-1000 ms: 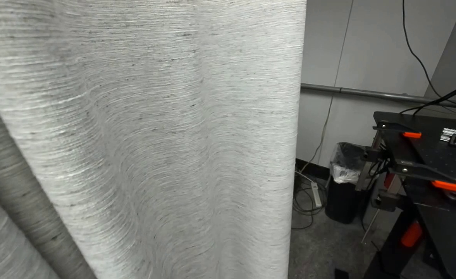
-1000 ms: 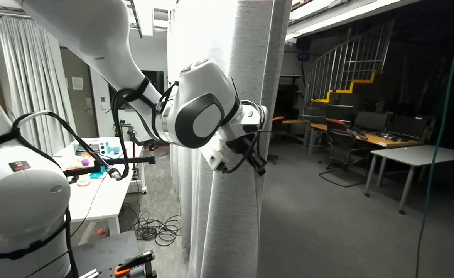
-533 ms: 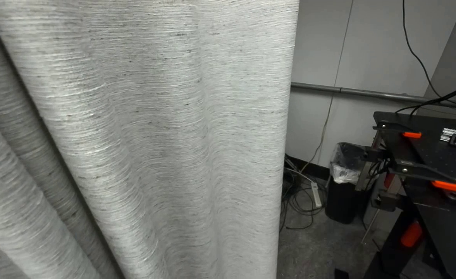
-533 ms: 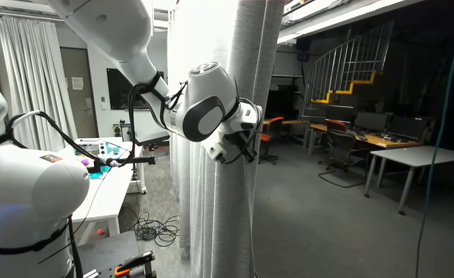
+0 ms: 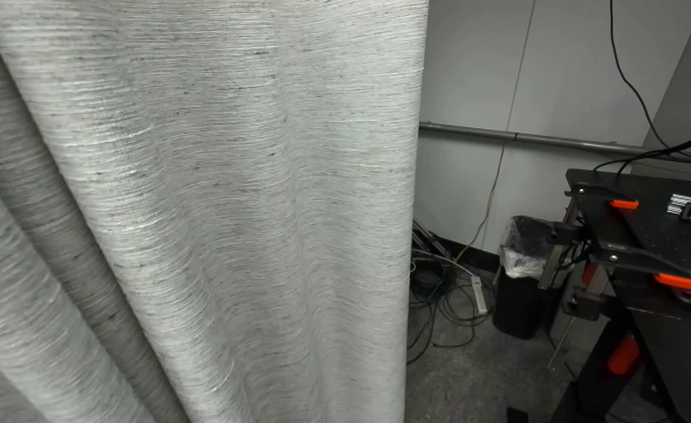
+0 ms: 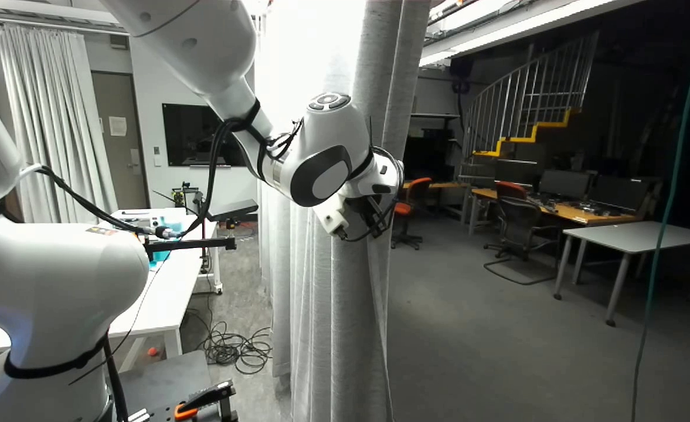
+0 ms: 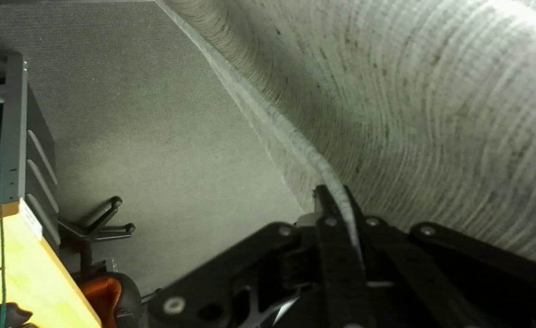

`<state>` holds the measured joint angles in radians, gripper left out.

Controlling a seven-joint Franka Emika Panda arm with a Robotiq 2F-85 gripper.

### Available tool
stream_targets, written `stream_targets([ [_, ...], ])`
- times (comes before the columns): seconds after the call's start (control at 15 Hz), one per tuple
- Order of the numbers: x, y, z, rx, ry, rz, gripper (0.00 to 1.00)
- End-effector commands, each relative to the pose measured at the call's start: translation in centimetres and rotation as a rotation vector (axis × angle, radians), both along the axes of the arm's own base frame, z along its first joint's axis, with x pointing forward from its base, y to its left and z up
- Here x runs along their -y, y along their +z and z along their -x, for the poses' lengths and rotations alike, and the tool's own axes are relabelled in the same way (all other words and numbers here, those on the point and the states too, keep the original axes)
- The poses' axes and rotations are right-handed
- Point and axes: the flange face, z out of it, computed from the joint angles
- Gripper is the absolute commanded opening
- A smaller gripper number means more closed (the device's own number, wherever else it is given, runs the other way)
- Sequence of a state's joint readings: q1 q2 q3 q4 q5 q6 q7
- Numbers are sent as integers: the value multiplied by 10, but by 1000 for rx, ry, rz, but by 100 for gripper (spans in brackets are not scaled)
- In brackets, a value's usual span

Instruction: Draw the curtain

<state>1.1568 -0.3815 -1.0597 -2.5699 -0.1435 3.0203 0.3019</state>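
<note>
The light grey-white curtain fills most of an exterior view, hanging in deep folds to the left of its free edge. In an exterior view the curtain hangs to the floor behind the arm's hand. My gripper is at the curtain's near edge there, dark and partly covered by cables. In the wrist view the curtain fills the right side, and its pale edge runs down between the fingers of the gripper. The fingers are closed around that edge. The gripper is out of view behind the curtain in the other picture of the room.
A black table with orange-tipped clamps and a black bin stand by the wall. A white table and coiled cables lie left of the curtain. Chairs and a grey table stand to the right.
The curtain's free edge has shifted left in both exterior views, uncovering more wall and cables. The gripper has risen and moved slightly left with the edge, while the arm's upper links swung right.
</note>
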Motion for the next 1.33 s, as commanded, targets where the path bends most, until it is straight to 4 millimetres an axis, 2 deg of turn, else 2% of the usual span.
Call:
stream_targets([
  [0.0,-4,-13,-1,-74,31,-22,1],
  [0.33,-3,-15,-5,-90,22,-28,1],
  [0.4,1,0,-8,-21,4,-21,3],
  [1.27,0,0,-9,-24,6,-21,3],
])
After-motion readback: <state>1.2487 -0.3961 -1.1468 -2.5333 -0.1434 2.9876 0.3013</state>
